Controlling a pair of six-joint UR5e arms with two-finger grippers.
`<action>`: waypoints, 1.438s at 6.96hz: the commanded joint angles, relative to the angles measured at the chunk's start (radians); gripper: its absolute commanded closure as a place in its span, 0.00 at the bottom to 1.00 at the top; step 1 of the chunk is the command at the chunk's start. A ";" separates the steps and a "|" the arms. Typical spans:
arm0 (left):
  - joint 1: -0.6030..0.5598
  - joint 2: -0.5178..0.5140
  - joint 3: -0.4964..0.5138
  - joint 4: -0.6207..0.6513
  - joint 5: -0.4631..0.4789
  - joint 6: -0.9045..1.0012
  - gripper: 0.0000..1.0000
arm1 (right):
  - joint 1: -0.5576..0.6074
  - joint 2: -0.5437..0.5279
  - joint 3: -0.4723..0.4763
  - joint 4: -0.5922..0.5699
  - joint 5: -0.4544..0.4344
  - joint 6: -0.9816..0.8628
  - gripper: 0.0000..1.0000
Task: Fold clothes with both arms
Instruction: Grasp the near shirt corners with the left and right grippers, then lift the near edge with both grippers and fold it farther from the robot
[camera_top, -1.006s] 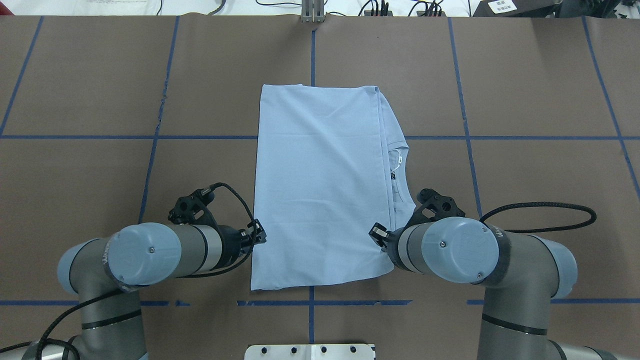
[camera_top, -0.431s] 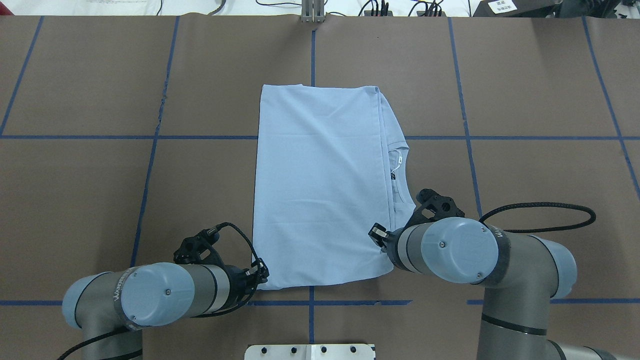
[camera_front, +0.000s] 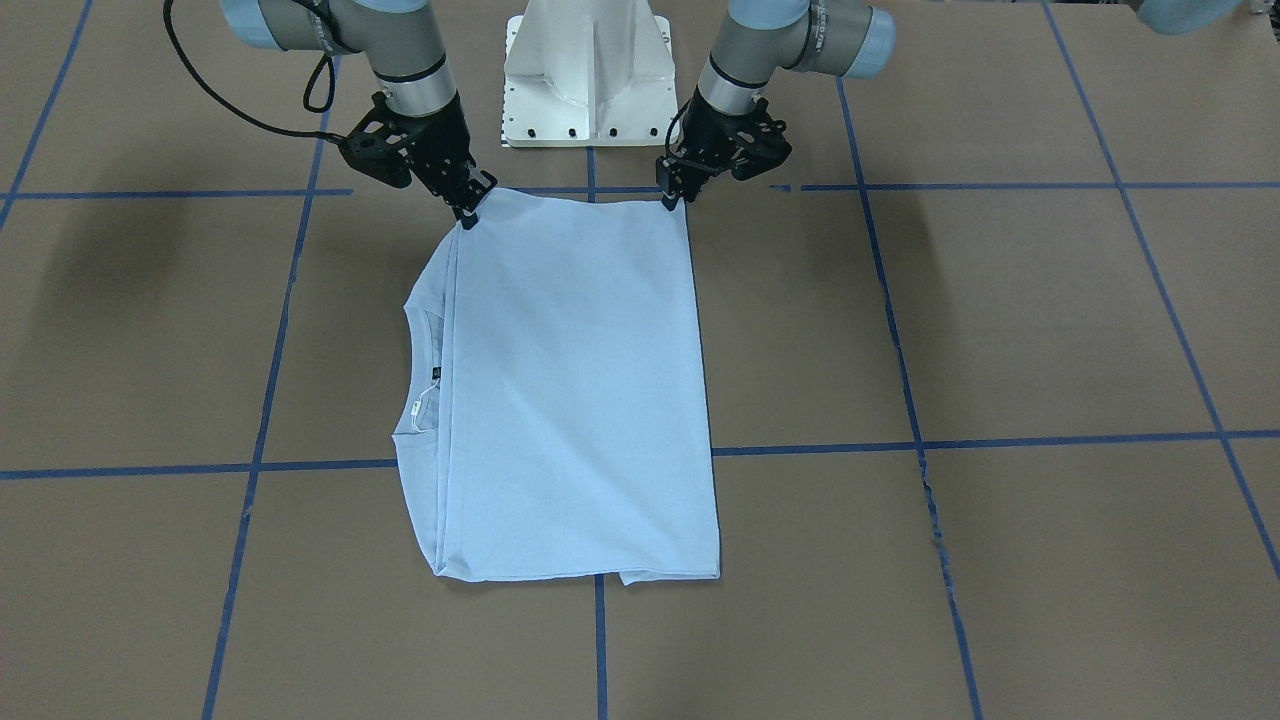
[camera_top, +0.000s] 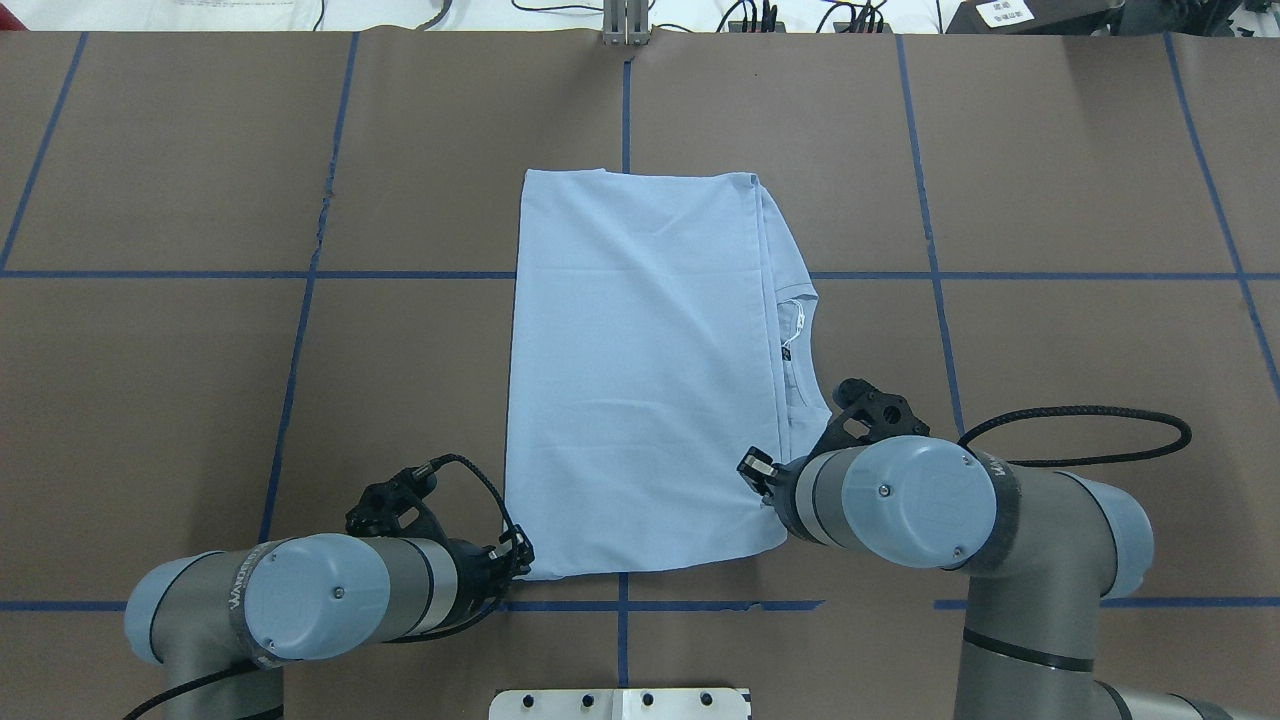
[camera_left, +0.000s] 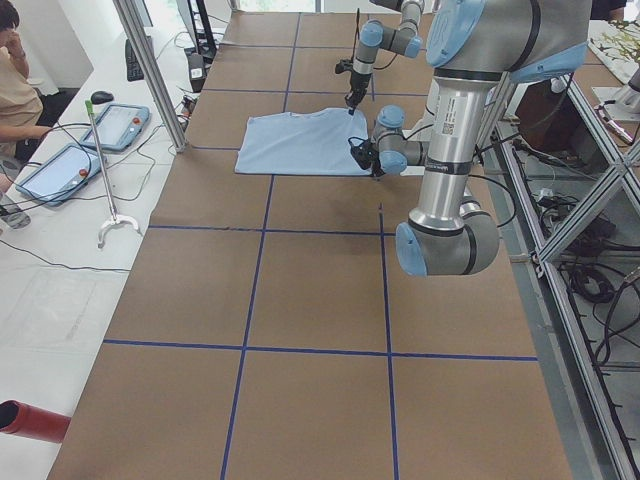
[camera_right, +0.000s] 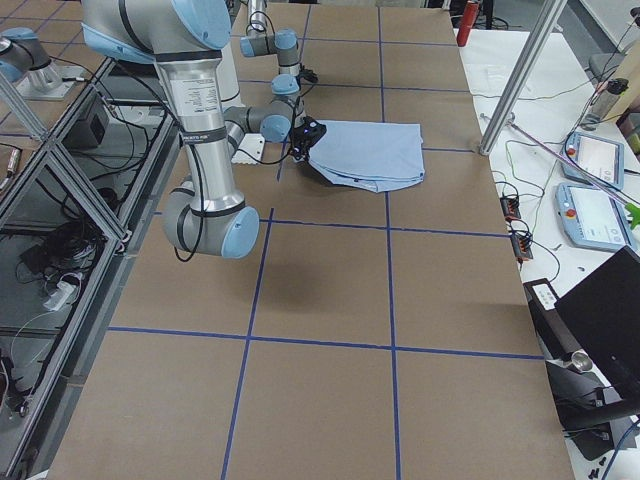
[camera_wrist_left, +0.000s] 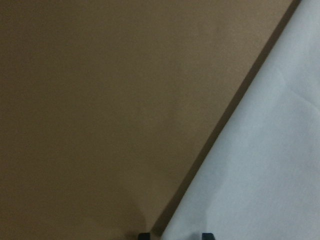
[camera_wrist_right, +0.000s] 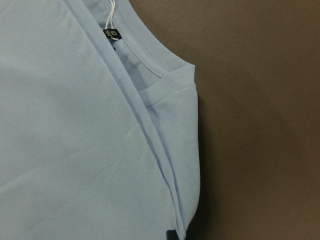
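Note:
The light blue T-shirt lies folded into a tall rectangle at the table's middle, collar and white neck tag along its right edge. My left gripper sits low at the shirt's near-left corner. The left wrist view shows its fingertips apart, open, with the cloth edge between them. My right gripper is at the near-right corner, mostly hidden under its wrist from overhead. It is shut on the folded shoulder edge, which sits slightly raised off the table.
The brown table carries a grid of blue tape lines. The white pedestal base stands just in front of the shirt's near edge. A black cable loop lies right of the right arm. A person sits by tablets on a side table.
My left arm has slid along the shirt's left edge toward the robot, from mid-edge to the near-left corner. The right arm and the shirt have not moved.

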 joint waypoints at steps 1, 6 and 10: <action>0.001 0.002 0.002 0.000 0.000 -0.026 0.85 | 0.000 0.000 -0.001 -0.001 0.000 0.000 1.00; 0.007 -0.008 -0.232 0.123 -0.008 -0.040 1.00 | 0.005 -0.005 0.047 0.001 0.012 0.002 1.00; -0.119 -0.089 -0.371 0.253 -0.040 -0.021 1.00 | 0.131 -0.019 0.182 -0.002 0.044 0.002 1.00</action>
